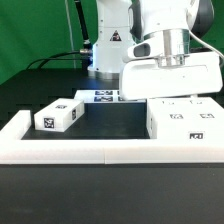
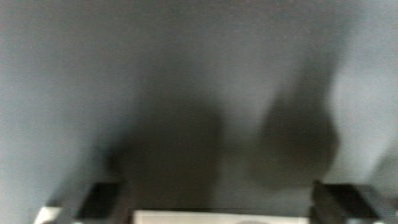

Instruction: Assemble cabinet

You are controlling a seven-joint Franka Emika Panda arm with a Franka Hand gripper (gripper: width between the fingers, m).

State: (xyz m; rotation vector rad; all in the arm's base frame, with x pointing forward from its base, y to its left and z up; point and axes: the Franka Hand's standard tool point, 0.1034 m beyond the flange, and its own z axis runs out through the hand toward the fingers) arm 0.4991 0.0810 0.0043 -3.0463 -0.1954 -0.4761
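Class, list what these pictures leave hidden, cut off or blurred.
Wrist view: white thing inside the gripper, blurred, cut off by the frame edge.
Exterior view: gripper's fingertips, hidden behind the large cabinet part.
Exterior view: tags on the small cabinet part, too small to read.

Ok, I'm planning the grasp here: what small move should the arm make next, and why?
Probably close the fingers on the big box. The arm appears to reach down to it at the exterior view's right. In the wrist view the fingers stand wide apart with nothing clamped between them. That view is blurred, so I would go slowly.
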